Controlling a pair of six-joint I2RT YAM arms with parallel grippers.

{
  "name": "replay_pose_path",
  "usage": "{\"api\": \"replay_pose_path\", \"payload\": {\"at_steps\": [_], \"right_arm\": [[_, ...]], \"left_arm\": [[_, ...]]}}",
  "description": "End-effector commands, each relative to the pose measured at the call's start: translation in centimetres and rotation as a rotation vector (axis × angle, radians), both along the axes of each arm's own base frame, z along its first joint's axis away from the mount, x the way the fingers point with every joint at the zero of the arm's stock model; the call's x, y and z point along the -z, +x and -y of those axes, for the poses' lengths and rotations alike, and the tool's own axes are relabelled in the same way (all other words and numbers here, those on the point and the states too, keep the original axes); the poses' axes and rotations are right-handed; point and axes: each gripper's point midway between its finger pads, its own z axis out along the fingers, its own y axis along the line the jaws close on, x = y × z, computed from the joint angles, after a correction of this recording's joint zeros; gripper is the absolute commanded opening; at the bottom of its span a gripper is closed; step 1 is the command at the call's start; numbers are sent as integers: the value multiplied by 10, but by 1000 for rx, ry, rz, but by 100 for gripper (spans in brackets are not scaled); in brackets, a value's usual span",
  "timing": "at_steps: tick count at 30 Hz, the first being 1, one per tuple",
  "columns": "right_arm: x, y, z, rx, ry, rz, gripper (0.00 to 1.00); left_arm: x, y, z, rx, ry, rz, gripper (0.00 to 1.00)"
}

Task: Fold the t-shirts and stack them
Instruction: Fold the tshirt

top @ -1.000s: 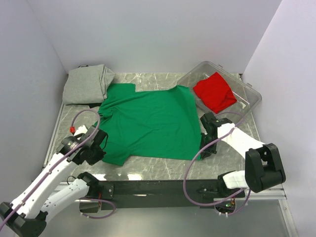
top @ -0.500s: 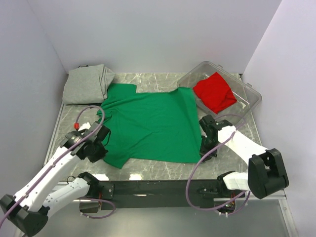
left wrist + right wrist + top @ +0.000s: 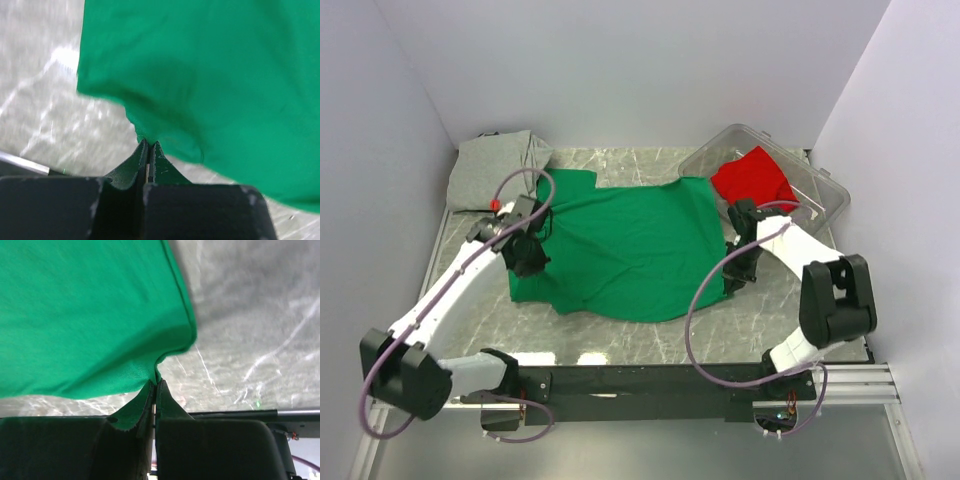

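Green t-shirt (image 3: 630, 245): bright, plain, spread mostly flat, lightly rippled. Left edge pinched in closed jaws of left gripper (image 3: 148, 144); right hem corner pinched in closed jaws of right gripper (image 3: 155, 381); cloth spans between both.
Grey t-shirt (image 3: 495, 170): folded bundle, beyond left jaws, just beside green shirt.
Red t-shirt (image 3: 753, 180): loose heap, beyond right jaws.

A seemingly marble table (image 3: 620, 345) carries a green t-shirt (image 3: 620, 245), grey t-shirt (image 3: 495, 170) and clear bin (image 3: 825, 197).
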Motion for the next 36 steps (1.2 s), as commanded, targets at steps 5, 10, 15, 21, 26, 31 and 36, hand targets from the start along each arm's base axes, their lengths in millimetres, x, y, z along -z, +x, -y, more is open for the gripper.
{"api": "replay_pose_path", "payload": {"at_steps": [5, 10, 15, 21, 26, 31, 36], "right_arm": [[-15, 45, -8, -29, 51, 44, 0], [-18, 69, -8, -20, 61, 43, 0], [-29, 99, -7, -10, 68, 80, 0], [-29, 130, -2, 5, 67, 96, 0], [-24, 146, 1, 8, 69, 98, 0], [-20, 150, 3, 13, 66, 92, 0], [-19, 154, 5, 22, 74, 108, 0]], "left_arm": [[-31, 78, 4, 109, -12, 146, 0], [-35, 115, -9, 113, 16, 159, 0], [-46, 148, -9, 135, 3, 199, 0], [-40, 173, -15, 132, 8, 190, 0], [-41, 194, -20, 133, -3, 215, 0], [-29, 207, -14, 169, -15, 191, 0], [-20, 212, -18, 157, 2, 170, 0]]}}
